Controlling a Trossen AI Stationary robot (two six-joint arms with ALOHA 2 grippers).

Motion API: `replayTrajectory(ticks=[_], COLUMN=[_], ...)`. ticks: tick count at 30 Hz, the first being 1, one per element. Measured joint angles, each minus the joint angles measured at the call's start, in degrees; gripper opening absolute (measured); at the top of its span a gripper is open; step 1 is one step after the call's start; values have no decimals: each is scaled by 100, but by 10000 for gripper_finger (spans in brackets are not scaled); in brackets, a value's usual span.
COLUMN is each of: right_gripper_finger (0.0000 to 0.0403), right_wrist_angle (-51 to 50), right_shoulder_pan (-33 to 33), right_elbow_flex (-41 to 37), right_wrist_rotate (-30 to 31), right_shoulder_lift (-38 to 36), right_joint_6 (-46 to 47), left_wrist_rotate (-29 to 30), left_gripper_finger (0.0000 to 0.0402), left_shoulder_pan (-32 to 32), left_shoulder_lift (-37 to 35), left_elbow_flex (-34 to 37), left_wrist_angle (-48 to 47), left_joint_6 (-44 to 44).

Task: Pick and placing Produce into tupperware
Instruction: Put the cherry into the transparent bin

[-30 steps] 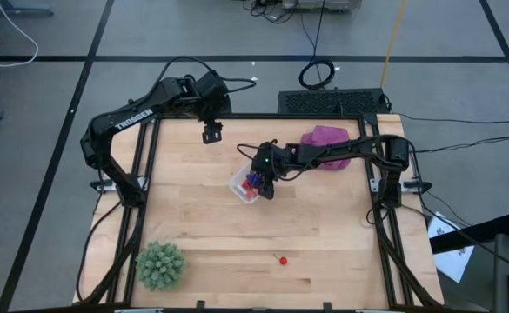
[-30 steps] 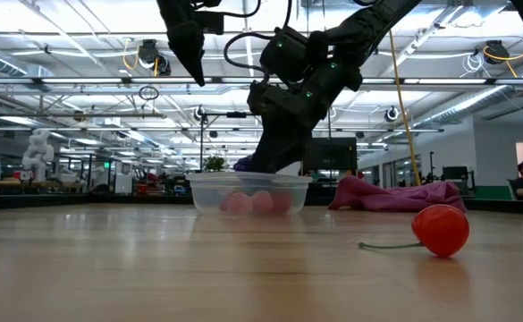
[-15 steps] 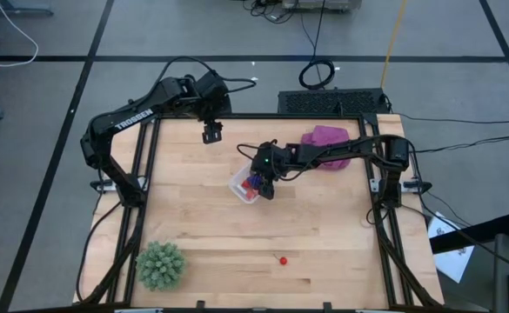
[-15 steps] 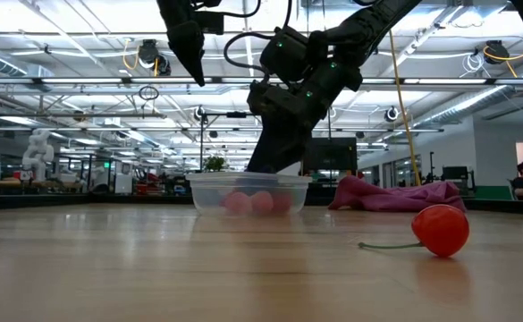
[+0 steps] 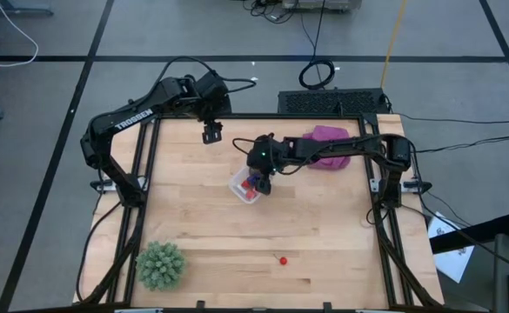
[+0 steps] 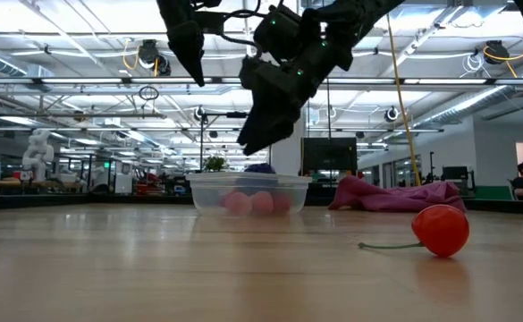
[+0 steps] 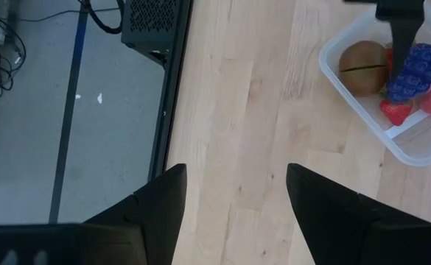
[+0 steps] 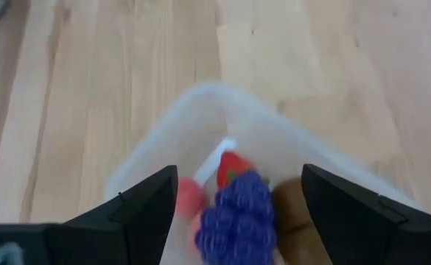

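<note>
The clear tupperware tub (image 5: pixel 245 186) stands on the table's middle, toward the far side. In it lie the purple-blue grape bunch (image 8: pixel 237 213), the brown oval (image 7: pixel 362 59), a red berry (image 7: pixel 396 112) and pink pieces (image 6: pixel 248 203). A red cherry with a stem (image 5: pixel 281 259) lies on the table toward the near edge. My right gripper (image 6: pixel 252 143) hangs open above the tub, its fingers clear of the rim, with the grapes below between them. My left gripper (image 5: pixel 212 132) waits open and raised by the far edge, left of the tub.
A green spiky ball plant (image 5: pixel 160 265) stands at the near left corner. A magenta-purple cloth (image 5: pixel 328 143) lies bunched at the far edge, right of the tub. Bare wood stretches between the tub and the cherry (image 6: pixel 440 229).
My right gripper has risen out of the tub and now hangs above its rim. The grape bunch has stayed in the tub and shows above its rim. My left arm has kept still.
</note>
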State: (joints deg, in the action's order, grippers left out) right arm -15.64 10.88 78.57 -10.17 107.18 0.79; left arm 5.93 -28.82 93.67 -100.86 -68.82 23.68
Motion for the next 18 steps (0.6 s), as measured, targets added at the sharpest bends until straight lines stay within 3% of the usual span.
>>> replayTrajectory(ticks=[10,18], right_gripper_finger=[281,281], right_wrist_angle=[-2714,-3618], right_shoulder_pan=[-101,-760], right_elbow_flex=[458,460], right_wrist_rotate=[125,103], right_shoulder_lift=[-2,-2], right_joint_6=[452,1169], left_wrist_rotate=[-39,-52], left_gripper_finger=[239,239], left_shoulder_pan=[86,383], left_shoulder_lift=[0,0], left_elbow_flex=[0,0], left_wrist_angle=[-319,-346], left_joint_6=[-197,-361])
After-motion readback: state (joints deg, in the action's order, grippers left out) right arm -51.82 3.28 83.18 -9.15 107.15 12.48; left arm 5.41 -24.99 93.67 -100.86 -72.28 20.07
